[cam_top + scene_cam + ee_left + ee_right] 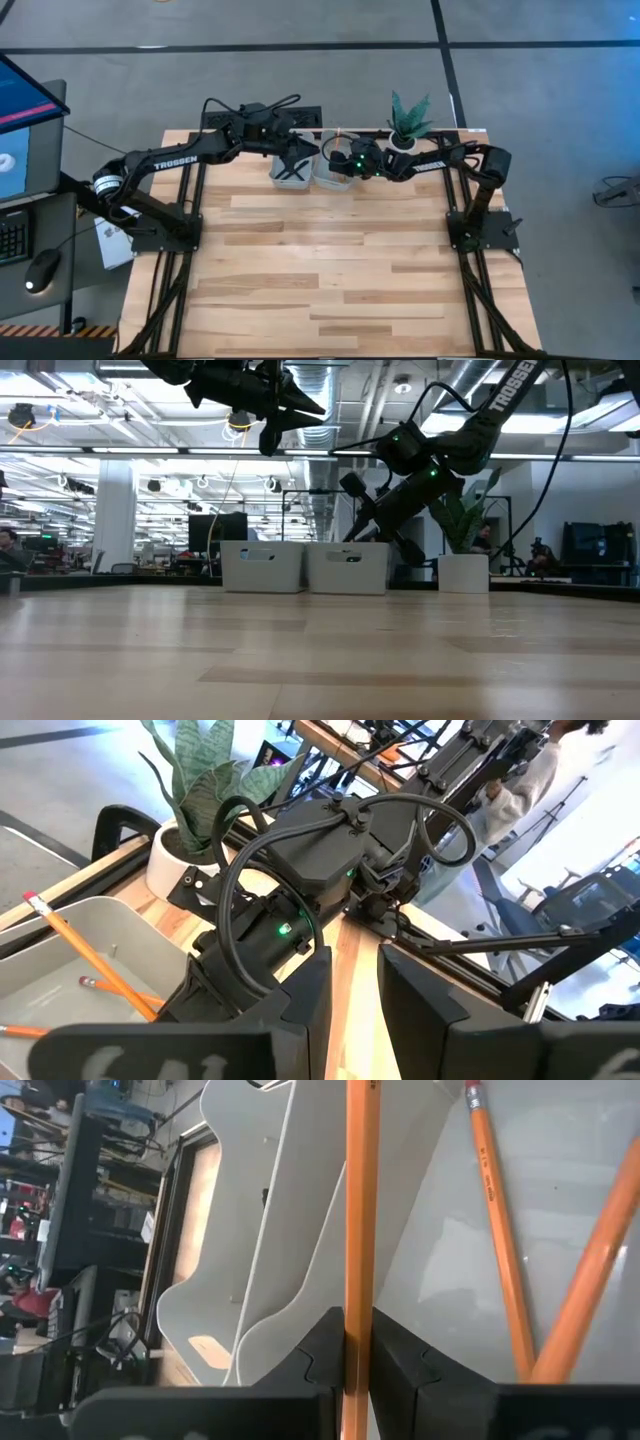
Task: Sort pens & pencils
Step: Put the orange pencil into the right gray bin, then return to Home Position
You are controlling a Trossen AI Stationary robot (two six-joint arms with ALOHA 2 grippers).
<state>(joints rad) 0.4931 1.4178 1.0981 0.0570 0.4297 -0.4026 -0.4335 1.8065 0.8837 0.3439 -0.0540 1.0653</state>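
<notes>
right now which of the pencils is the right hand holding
The pencil clamped upright between the right hand fingers, over the grey tray. The other two pencils lean loose inside that tray.
</notes>
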